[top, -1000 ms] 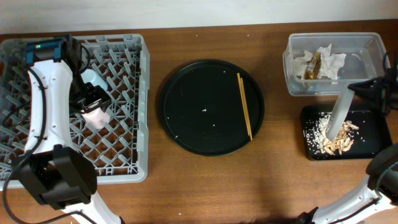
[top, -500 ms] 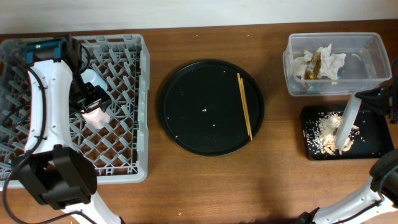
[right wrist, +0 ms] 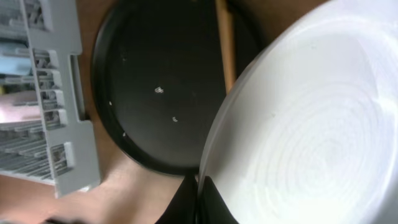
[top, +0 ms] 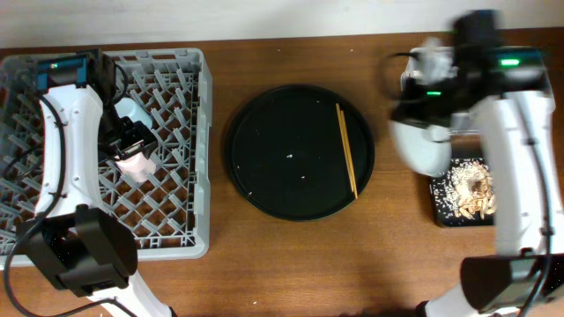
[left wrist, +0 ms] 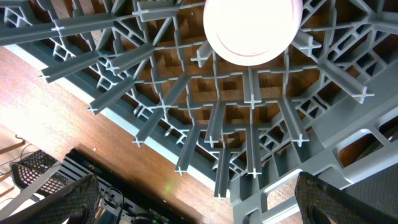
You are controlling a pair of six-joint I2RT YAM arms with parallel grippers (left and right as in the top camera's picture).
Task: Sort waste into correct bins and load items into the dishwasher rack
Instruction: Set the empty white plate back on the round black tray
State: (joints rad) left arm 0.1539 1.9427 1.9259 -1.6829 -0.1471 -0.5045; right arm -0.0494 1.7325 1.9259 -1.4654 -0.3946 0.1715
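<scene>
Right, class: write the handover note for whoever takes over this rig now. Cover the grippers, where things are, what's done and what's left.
Left gripper: open, above the pink cup, which stands in the dishwasher rack.
Right gripper: shut on the rim of the plate, held up near the shallow black tray.
Light blue cup: in the rack. Yellow bowl: not seen.
Chopsticks: lying on the round black tray.
Done: food scraps are in the shallow tray, and both cups are racked.
Left: rack the plate, then the chopsticks. The wrappers are hidden behind the right arm, so check them.
</scene>
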